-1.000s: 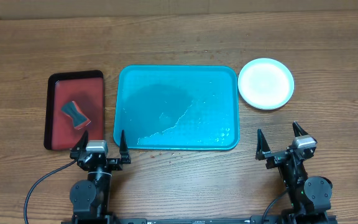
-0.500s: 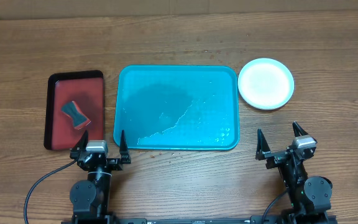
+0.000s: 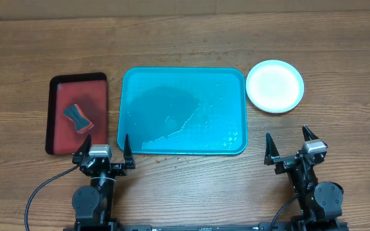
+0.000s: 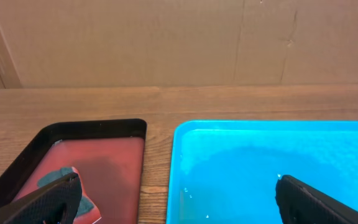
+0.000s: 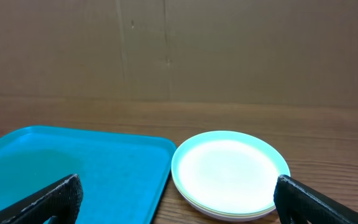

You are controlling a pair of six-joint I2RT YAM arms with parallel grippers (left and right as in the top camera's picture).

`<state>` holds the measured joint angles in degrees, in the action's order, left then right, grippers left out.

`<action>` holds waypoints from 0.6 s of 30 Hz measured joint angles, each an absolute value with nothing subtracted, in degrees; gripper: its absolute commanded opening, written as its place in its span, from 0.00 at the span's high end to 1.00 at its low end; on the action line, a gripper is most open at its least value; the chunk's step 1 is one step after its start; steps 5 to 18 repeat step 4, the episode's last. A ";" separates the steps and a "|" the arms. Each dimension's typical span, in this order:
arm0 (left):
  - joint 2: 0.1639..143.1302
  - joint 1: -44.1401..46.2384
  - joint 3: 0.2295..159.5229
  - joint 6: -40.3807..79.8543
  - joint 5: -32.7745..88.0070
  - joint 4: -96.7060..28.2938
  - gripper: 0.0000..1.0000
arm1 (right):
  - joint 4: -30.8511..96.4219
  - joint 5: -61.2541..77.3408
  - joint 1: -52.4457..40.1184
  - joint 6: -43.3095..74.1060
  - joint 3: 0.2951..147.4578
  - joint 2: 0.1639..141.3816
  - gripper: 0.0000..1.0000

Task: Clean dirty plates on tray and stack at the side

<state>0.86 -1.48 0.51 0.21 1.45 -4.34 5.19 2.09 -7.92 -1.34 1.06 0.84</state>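
The teal-blue tray [image 3: 184,110] lies in the middle of the table, wet and holding no plates; it also shows in the left wrist view [image 4: 272,168] and the right wrist view [image 5: 73,168]. The plates [image 3: 274,86] sit stacked on the wood to the tray's right, pale mint on top, seen close in the right wrist view [image 5: 230,173]. My left gripper [image 3: 104,149] rests open near the tray's front left corner. My right gripper [image 3: 290,145] rests open in front of the stack. Neither holds anything.
A red black-rimmed tray [image 3: 77,122] sits left of the teal tray, with a grey and red sponge [image 3: 77,117] on it, also in the left wrist view [image 4: 64,190]. A cardboard wall [image 4: 179,43] closes the far side of the table.
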 measured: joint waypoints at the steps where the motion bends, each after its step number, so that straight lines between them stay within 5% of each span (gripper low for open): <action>1: 0.86 -1.48 0.51 0.21 1.45 -4.34 0.00 | 5.17 2.09 -7.92 -1.32 1.06 0.84 0.00; 18: 0.86 -1.48 0.51 0.21 1.45 -4.34 0.00 | 5.15 2.09 -7.92 -1.30 1.06 0.84 0.00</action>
